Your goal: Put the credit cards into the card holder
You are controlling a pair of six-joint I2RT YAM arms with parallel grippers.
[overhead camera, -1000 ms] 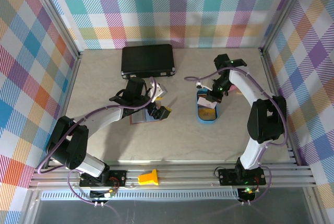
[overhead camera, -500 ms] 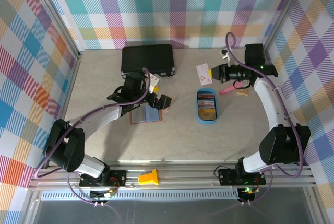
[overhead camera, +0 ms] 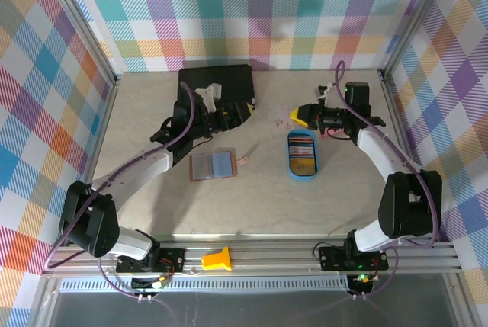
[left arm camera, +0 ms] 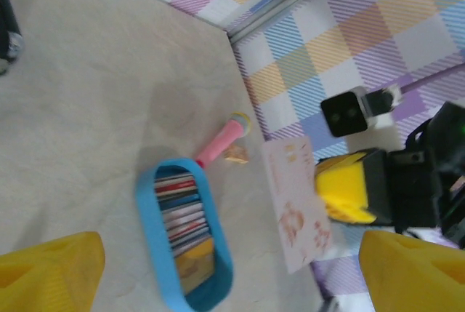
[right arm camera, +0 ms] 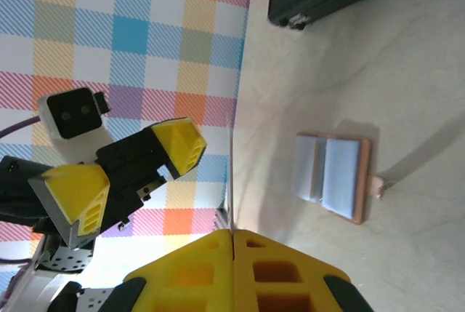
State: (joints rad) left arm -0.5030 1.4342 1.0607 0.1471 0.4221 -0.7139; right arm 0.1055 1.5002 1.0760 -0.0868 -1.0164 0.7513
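Right fingers (right arm camera: 182, 283) are pressed together on one edge of a pale card (left arm camera: 294, 206) with pink marks, so most of it juts past the tips unsupported. That is the first worry: with so little held, a nudge could swivel it or let it slip out. Facing them, the left fingers (left arm camera: 51, 272) stand spread wide and hold nothing. If they are to take the card, closing off-centre or too soon would likely bend it or knock it loose. Just below the right fingers lies the blue tray (overhead camera: 290, 161) with more cards (overhead camera: 303, 146) stacked in it, and a pink toy microphone beside it. A dropped card may land there or skid on the counter (overhead camera: 252, 213). Farther off, well apart from both pairs of fingers, the card holder (overhead camera: 213, 165) lies open and flat with nothing pinning it. Pushing a card into a pocket could simply shove it along, or a corner could catch the pocket lip. Close by the left fingers sits the black case (overhead camera: 229, 75), one more thing to bump
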